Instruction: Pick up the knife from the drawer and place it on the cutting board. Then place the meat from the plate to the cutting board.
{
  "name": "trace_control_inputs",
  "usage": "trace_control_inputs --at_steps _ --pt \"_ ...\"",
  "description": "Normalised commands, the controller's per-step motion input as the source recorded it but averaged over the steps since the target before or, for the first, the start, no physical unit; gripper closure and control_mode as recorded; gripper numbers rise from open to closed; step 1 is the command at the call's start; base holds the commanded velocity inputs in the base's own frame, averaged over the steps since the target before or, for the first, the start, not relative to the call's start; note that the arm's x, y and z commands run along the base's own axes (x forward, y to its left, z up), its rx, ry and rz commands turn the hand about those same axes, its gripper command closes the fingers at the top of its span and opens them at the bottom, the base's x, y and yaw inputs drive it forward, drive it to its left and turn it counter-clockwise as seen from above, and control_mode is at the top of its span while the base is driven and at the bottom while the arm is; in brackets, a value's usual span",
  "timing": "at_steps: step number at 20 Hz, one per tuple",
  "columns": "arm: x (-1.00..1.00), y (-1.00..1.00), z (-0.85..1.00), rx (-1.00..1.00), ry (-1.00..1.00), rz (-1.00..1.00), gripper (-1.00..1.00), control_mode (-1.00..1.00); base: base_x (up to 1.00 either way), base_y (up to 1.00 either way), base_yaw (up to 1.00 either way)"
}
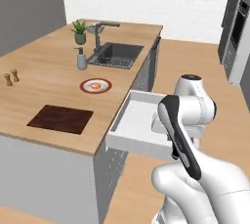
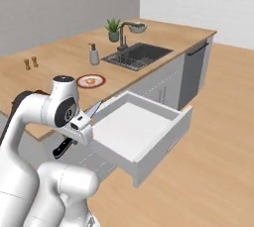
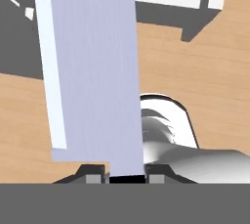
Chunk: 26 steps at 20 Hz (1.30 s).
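My gripper is shut on the knife, held in the air just left of the open white drawer. The silver blade points up toward the counter and the black handle hangs below my hand. In the hand view the blade rises large between my fingertips. The dark reddish-brown cutting board lies flat on the counter's near part. Beyond it sits the red-rimmed plate with the small orange meat on it. The same plate appears left of the sink in the right base view.
The drawer juts out from the counter front into the aisle. A sink with faucet, a soap dispenser and a potted plant stand at the counter's far end. Two small shakers sit at the left. Wooden floor lies to the right.
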Motion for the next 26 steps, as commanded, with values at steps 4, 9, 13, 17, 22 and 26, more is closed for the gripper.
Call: trace_control_inputs --at_steps 4,9,13,17,22,26 --pt "0.00 0.00 0.00 0.00 0.00 0.00 1.00 1.00 -0.69 0.86 -0.53" --pt "0.00 0.00 0.00 0.00 0.00 0.00 1.00 1.00 -0.42 0.96 -0.43" --pt "0.00 0.00 0.00 0.00 0.00 0.00 1.00 1.00 0.05 1.00 -0.37" --pt "0.00 0.00 0.00 0.00 0.00 0.00 1.00 1.00 0.05 1.00 -0.35" --pt "0.00 0.00 0.00 0.00 0.00 0.00 1.00 1.00 0.00 1.00 -0.34" --pt "0.00 0.00 0.00 0.00 0.00 0.00 1.00 1.00 0.31 0.98 -0.13"
